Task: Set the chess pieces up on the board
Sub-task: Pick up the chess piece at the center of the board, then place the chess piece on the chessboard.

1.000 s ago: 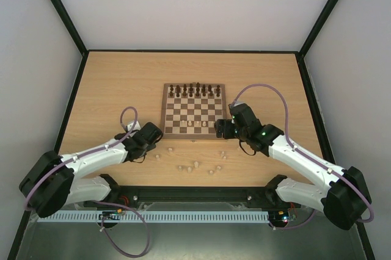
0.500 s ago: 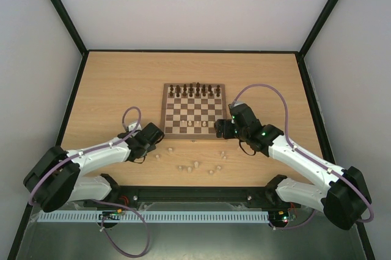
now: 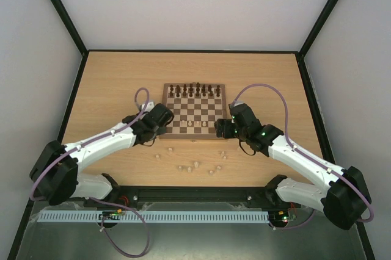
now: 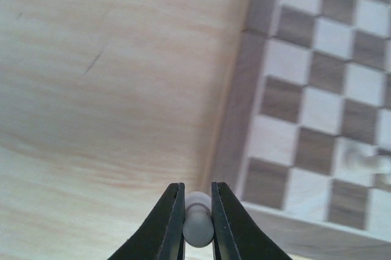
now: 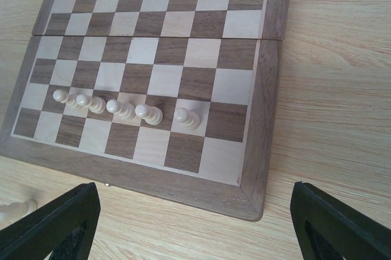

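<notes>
Wooden board (image 5: pixel 263 119) with five cream pawns (image 5: pixel 148 114)

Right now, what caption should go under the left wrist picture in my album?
The left gripper pinches a pale chess piece, table on one side, board on the other.

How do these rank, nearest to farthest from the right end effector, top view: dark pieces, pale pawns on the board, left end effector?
1. pale pawns, just left, on the board.
2. dark pieces, along the far edge.
3. left end effector, gripping a pale piece, at the board's left edge.
</notes>
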`<move>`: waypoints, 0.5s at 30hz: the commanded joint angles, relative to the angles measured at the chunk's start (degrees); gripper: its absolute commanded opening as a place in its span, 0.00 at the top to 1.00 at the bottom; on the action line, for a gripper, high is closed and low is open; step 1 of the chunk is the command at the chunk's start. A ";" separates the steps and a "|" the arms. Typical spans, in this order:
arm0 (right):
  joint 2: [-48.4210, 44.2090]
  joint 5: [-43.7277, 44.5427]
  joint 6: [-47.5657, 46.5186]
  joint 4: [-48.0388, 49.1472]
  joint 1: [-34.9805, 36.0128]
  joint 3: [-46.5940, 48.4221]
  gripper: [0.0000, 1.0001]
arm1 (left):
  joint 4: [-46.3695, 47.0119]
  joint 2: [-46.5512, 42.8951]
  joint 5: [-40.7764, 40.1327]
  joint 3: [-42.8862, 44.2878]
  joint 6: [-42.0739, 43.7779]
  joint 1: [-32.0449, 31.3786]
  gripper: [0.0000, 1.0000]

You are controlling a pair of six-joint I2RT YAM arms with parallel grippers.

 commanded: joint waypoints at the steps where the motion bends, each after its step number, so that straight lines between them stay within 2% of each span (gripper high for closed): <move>1: 0.31 2.46 -0.20 -1.04 -0.15 -0.53 0.14 | -1.77 5.27 1.40 7.17 7.83 -1.15 0.94; 7: 0.47 4.68 -0.07 -1.69 -0.13 -0.36 0.14 | 1.08 14.50 4.65 13.60 11.94 -1.97 0.94; 15: 0.36 5.97 0.17 -2.05 -0.14 -0.35 0.13 | 3.36 19.97 6.21 16.57 13.72 -2.43 0.93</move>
